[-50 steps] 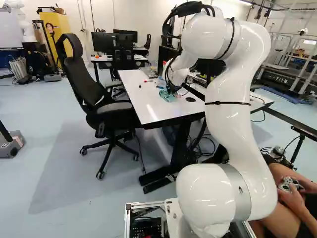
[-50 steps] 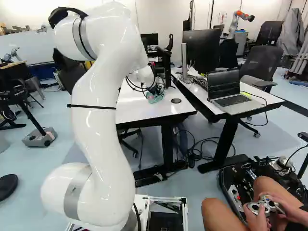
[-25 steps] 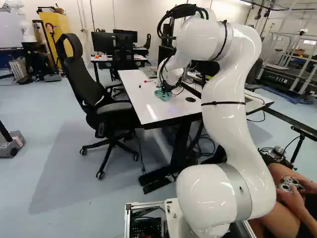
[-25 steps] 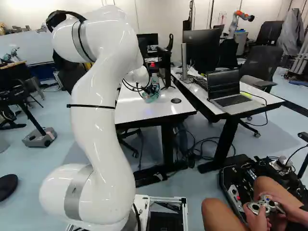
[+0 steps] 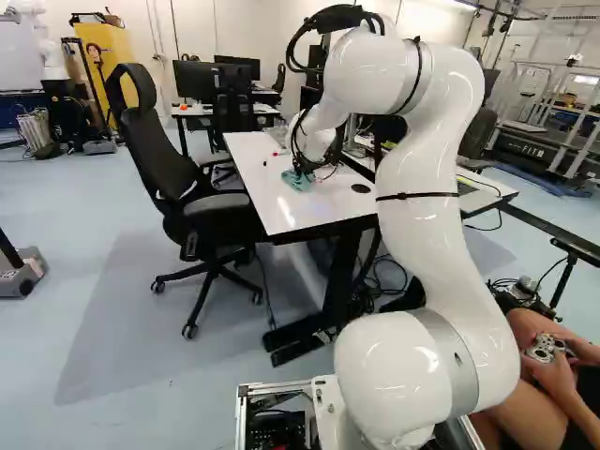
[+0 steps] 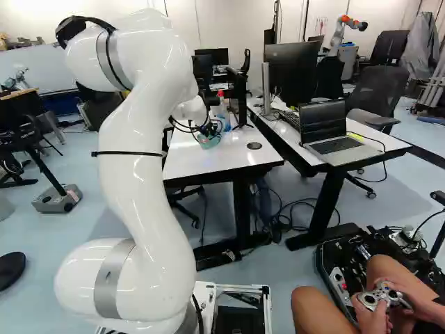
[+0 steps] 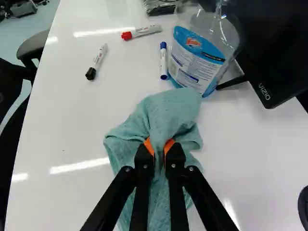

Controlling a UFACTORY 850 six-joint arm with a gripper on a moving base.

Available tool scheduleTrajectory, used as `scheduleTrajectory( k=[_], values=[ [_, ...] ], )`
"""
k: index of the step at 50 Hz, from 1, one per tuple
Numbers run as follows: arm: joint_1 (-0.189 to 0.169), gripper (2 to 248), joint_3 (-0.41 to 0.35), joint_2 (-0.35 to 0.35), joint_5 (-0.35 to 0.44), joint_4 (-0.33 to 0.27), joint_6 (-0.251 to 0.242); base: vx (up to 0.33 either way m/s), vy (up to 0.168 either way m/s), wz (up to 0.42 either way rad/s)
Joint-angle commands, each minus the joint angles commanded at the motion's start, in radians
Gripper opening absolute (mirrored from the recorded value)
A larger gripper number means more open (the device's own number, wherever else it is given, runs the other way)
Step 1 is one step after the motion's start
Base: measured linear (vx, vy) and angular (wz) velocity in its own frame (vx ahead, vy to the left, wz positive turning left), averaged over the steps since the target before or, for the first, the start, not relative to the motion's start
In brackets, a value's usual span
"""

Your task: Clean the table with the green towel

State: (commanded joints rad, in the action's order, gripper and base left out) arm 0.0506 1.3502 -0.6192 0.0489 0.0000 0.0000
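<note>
- One green towel (image 7: 175, 108) lies bunched on the white desk (image 7: 57, 130), its middle pinched up.
- One tool (image 5: 302, 170) grips that fold, an orange pad against each side.
- Three markers lie on the desk ahead of the towel: one blue-capped (image 7: 163, 60) beside the bottle, one red-capped (image 7: 141, 32), one black-capped (image 7: 96, 61).
- One bottle (image 7: 197, 60) with a blue-and-white label stands just beyond the towel, one black screen (image 7: 274, 57) beside it.
- One black office chair (image 5: 220, 205) stands at the desk's left side in the left base view.
- Compared with the earlier frames, the arm and gripped towel have shifted leftward across the desk in both base views; the base has not moved.
</note>
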Motion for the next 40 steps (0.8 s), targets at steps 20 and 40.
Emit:
scheduleTrajectory(
  k=[20, 40],
  values=[
    [0.022, 41, -0.094, 0.069, 0.0, 0.0, 0.0, 0.0, 0.0, 0.0],
    [-0.014, 41, -0.151, 0.111, 0.0, 0.0, 0.0, 0.0, 0.0, 0.0]
  ],
)
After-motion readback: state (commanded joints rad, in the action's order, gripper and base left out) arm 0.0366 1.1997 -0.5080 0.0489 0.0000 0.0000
